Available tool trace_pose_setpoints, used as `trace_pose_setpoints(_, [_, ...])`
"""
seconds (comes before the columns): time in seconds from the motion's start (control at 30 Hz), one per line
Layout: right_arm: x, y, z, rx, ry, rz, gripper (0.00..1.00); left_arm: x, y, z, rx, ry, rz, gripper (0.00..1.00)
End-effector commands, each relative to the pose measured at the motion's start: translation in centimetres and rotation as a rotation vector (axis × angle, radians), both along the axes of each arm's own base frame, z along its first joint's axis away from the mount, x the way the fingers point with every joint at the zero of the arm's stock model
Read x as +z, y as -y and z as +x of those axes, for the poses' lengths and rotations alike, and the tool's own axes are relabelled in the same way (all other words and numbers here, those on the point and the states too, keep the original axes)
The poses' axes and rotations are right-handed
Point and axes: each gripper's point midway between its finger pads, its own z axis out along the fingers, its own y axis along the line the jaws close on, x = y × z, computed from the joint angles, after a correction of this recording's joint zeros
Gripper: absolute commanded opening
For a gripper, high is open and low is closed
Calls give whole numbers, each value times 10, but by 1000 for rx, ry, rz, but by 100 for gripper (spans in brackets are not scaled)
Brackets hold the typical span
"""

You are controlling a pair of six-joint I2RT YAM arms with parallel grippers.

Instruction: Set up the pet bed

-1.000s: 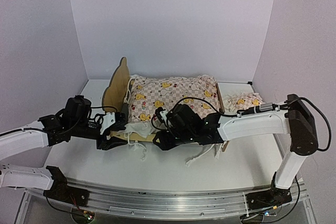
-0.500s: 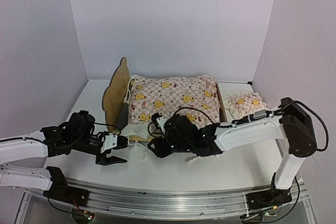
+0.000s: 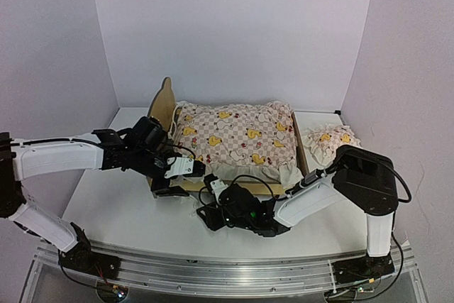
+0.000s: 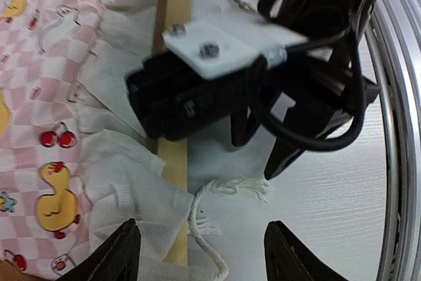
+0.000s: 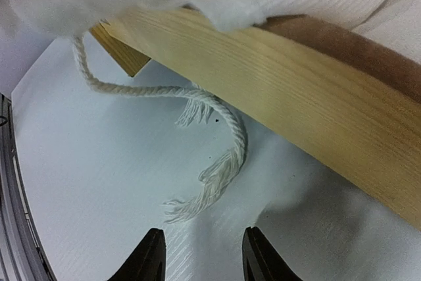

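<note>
Shows the pet bed [image 3: 161,115], light wood with a bear-ear headboard at its left end, standing toward the back middle of the white table [image 3: 106,207], close to the rear wall. Covered by a pink checked quilt [image 3: 237,136] printed with yellow ducks, its cream ruffle spilling over the near rail [image 5: 283,90]. Just right of the bed, a small matching pillow [image 3: 328,138] lying on the table. From under the ruffle, a frayed white cord [image 5: 220,123] curling onto the tabletop beside the rail. Over the near rail toward the headboard end, the left gripper [image 4: 205,255], fingers spread wide and holding nothing, aimed down at ruffle, rail and cord. Low on the table just in front of the bed, the right gripper [image 5: 202,255], fingers parted and empty, tips close above the tabletop near the cord's frayed end, not touching it.
</note>
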Motion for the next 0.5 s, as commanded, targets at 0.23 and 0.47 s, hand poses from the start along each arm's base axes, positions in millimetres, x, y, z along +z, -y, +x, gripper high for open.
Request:
trace_pose_setpoints(0.23, [20, 17, 1, -40, 59, 59, 40, -24, 11, 43, 17, -82, 142, 66])
trace_pose_setpoints(0.47, [24, 24, -6, -25, 50, 67, 38, 3, 22, 45, -27, -59, 92, 63])
